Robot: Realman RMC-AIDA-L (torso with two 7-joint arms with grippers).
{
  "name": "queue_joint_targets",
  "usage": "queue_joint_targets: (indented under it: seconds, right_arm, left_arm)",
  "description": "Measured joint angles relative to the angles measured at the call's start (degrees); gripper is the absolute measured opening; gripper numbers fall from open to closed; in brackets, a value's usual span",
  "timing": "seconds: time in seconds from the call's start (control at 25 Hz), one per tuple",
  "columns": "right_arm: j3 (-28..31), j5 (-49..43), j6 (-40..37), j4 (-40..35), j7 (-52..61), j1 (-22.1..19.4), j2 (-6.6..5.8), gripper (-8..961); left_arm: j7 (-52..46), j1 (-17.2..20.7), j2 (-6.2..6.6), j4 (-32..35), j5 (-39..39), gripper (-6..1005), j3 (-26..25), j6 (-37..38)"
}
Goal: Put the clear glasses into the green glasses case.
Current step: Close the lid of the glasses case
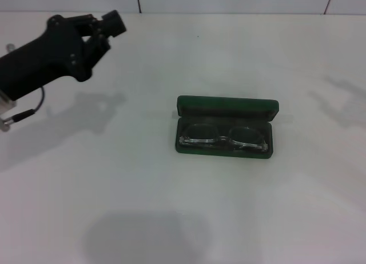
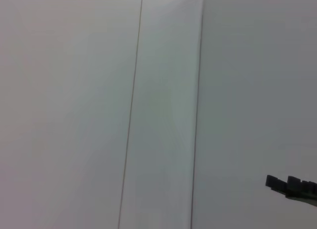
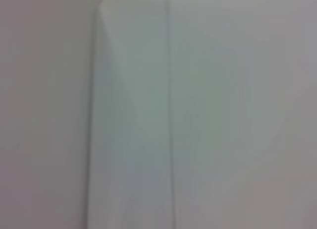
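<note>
Clear plastic catches our eye first: the clear glasses [image 1: 224, 136] lie inside the green glasses case [image 1: 226, 127], which sits open in the middle of the white table [image 1: 143, 207], long axis left to right, lid [image 1: 227, 107] standing at its far edge. Farther off, far left, our left hand [image 1: 108, 28] hovers well apart from the case; its fingers are nearly closed. Our right hand is out of view.
</note>
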Motion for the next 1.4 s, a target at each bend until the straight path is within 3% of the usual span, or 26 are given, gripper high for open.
queue_joint_targets:
  seconds: [0.16,0.56,0.76,1.0,1.24,1.4]
  right_arm:
    - [4.3,0.3,-2.4,3.7,-1.7,-0.8,-0.01,512]
    - [6.5,0.7,-2.2,9.1,-5.6,-2.0,-0.19,500]
    - [6.7,0.5,-1.0,11.2,-6.7,-3.0,-0.58,501]
    - [6.5,-0.8,-0.3,13.5,-8.5,-3.3,-0.98,500]
    - [6.2,-2.4,0.2,13.5,-9.3,-3.0,-0.75,498]
    - [6.1,-3.3,0.3,13.6,-9.4,-2.9,-0.68,497]
  left_arm:
    - [-1.1,-1.8,-1.61,0.0,1.9,154,0.1,-2.6]
    - [-8.5,-13.0,-4.98,-0.3,17.5,156,0.1,-12.4]
    - [-14.6,-16.6,-5.13,-0.1,21.3,366,0.1,-17.0]
    - [-14.9,-19.1,-5.33,1.6,21.5,530,0.1,-20.5]
    - [-15.4,-20.9,-5.35,5.3,26.0,501,0.1,-29.4]
    - [-15.4,-21.1,-5.37,6.2,27.4,439,0.1,-31.5]
